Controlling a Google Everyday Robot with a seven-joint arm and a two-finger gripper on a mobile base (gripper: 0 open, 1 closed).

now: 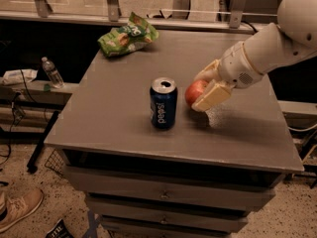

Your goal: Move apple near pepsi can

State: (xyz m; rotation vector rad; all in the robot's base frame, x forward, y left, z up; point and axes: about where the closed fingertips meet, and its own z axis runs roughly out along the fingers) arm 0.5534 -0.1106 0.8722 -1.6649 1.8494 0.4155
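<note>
The dark blue pepsi can (163,103) stands upright near the middle of the grey table top (124,123). The red-orange apple (194,91) is just to its right, close to the can with a small gap, low at the table surface. My gripper (207,88) reaches in from the right and is shut on the apple, one cream finger (213,95) in front of it and one behind. The white arm (267,46) runs off to the upper right.
A green snack bag (128,35) lies at the table's far left corner. The table has drawers below its front edge. A water bottle (51,72) stands on a low shelf at the left. A shoe (17,209) is on the floor at lower left.
</note>
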